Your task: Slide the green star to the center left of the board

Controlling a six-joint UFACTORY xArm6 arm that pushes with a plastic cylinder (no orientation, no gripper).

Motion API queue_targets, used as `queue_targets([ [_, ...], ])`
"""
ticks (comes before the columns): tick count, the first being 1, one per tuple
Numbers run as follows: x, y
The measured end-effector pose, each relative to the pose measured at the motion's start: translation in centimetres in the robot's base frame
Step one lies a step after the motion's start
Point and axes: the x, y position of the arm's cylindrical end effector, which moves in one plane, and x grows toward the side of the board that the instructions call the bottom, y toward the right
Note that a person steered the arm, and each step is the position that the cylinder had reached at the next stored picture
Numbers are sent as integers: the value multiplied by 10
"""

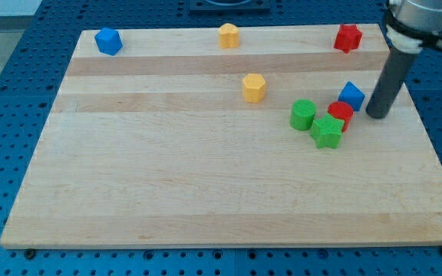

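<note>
The green star (328, 132) lies right of the board's middle, in a tight cluster. It touches a red cylinder (341, 113) just above and to its right. A green cylinder (303, 114) stands to the star's upper left. A blue triangular block sits above the red cylinder. My tip (377, 115) rests on the board to the right of the cluster, just right of the red cylinder and blue triangular block, apart from the star.
A yellow hexagonal block (254, 87) stands left of the cluster. Along the view's top edge of the wooden board (167, 192) are a blue block (108, 41), a yellow block (229, 35) and a red star (347, 37).
</note>
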Motion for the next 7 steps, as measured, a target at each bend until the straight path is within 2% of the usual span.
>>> queue_targets([
  [1,34,-1],
  [2,45,-18],
  [5,42,-74],
  [7,23,-93],
])
